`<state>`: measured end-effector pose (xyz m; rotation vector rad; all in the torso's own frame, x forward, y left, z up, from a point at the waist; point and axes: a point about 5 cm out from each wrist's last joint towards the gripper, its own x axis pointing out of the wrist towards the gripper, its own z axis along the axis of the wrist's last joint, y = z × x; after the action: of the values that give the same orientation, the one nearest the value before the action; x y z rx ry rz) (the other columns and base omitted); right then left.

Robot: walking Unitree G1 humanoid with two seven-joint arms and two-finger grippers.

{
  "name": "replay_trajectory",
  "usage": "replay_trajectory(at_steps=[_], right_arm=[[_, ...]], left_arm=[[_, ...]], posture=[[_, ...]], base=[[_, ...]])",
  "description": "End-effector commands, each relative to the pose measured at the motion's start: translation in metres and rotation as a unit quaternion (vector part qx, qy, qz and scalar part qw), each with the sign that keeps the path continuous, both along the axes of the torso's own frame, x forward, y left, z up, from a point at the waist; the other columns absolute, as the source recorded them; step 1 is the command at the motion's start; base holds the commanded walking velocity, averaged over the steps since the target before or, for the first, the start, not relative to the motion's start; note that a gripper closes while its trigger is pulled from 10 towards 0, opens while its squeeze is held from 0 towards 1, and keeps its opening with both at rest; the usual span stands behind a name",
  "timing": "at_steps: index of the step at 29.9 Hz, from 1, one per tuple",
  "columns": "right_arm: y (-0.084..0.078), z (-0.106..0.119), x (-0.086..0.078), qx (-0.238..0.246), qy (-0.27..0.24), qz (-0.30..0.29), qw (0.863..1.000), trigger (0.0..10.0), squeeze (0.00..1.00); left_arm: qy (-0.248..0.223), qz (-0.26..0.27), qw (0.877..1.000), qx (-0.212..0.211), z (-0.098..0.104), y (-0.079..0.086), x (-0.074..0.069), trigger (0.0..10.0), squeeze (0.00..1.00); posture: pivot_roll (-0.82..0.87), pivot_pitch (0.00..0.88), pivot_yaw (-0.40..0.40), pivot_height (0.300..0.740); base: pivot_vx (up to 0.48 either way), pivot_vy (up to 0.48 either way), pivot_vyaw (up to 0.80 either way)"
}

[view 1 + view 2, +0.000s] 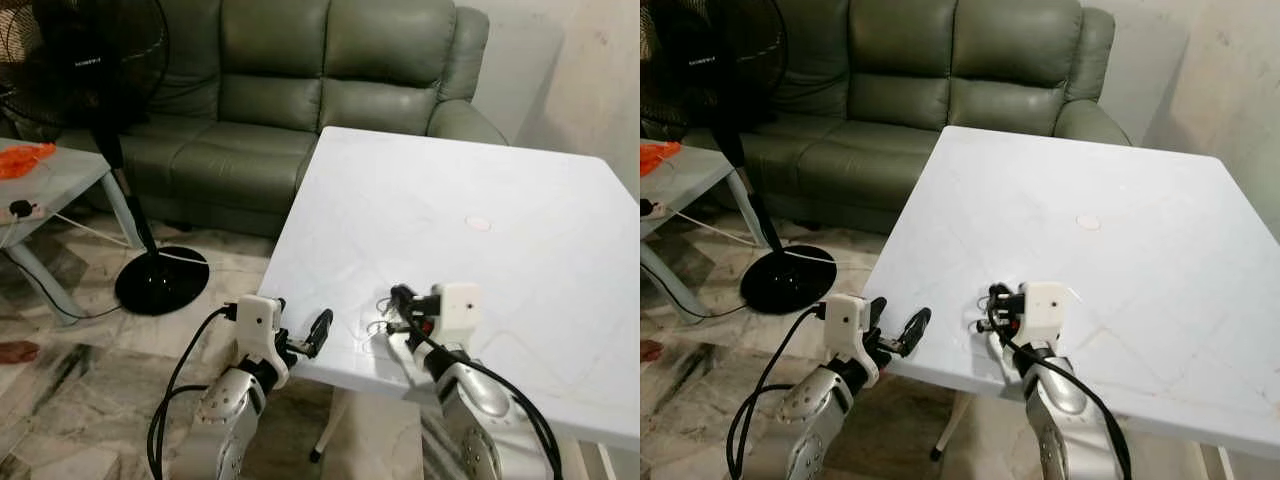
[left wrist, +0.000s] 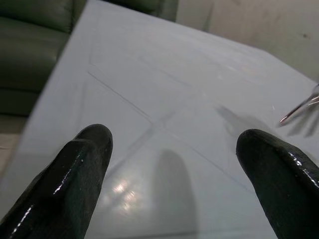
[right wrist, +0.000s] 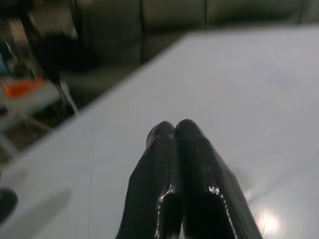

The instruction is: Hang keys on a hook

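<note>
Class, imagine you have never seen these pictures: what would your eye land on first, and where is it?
A large white square table spreads across the middle, with the right gripper over its near edge, jaws shut, by a small metal key ring. The left gripper hovers at the table's near corner, jaws open. Behind stands a grey-green leather sofa, a black pedestal fan to its left.

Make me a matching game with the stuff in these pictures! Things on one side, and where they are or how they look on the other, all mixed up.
Things
1. sofa
2. fan
3. left gripper
4. right gripper

Places or states
A. fingers pressed together, over the table
B. black, standing on the floor left of the table
C. green, behind the table
D. fingers spread apart, at the table's near edge

Pairs: 1-C, 2-B, 3-D, 4-A
</note>
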<state>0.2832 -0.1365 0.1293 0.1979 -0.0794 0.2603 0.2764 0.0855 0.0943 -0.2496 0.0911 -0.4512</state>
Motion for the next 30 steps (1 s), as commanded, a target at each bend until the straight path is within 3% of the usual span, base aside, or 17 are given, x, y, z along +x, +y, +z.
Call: replay_trajectory(at_steps=[1,5,7,15,17,21,30], right_arm=[[-0.008,0.012,0.003,0.01,-0.044,-0.016,0.999,10.0,0.0],[-0.021,0.021,0.008,0.018,-0.068,-0.056,0.996,10.0,0.0],[-0.029,0.03,0.011,0.01,-0.095,-0.082,0.992,10.0,0.0],[-0.037,0.044,0.016,-0.025,-0.136,-0.108,0.985,10.0,0.0],[-0.036,0.048,0.018,-0.017,-0.144,-0.104,0.984,10.0,0.0],[-0.037,0.052,0.017,-0.023,-0.149,-0.111,0.982,10.0,0.0],[-0.024,0.032,0.017,-0.041,-0.089,-0.105,0.99,10.0,0.0]], left_arm=[[-0.015,0.01,1.0,-0.007,0.007,-0.002,0.004,10.0,0.0],[-0.034,0.027,0.999,-0.005,0.017,0.006,0.013,10.0,0.0],[-0.055,0.054,0.997,-0.017,0.033,0.019,0.027,10.0,0.0],[-0.102,0.079,0.991,-0.026,0.064,0.038,0.049,10.0,0.0],[-0.117,0.084,0.99,-0.01,0.07,0.043,0.055,10.0,0.0],[-0.121,0.091,0.988,-0.014,0.076,0.047,0.058,10.0,0.0],[-0.125,0.104,0.987,-0.016,0.075,0.047,0.055,10.0,0.0]], posture=[[-0.02,0.01,-0.051,0.74],[-0.01,0.01,-0.052,0.74],[-0.01,0.011,-0.053,0.74],[-0.01,0.013,-0.051,0.74],[-0.01,0.013,-0.05,0.74],[-0.02,0.017,-0.038,0.74],[-0.02,0.017,-0.031,0.74]], base=[[0.0,0.0,0.0],[0.0,0.0,0.0],[0.0,0.0,0.0],[0.0,0.0,0.0],[0.0,0.0,0.0],[0.0,0.0,0.0],[0.0,0.0,-0.28]])
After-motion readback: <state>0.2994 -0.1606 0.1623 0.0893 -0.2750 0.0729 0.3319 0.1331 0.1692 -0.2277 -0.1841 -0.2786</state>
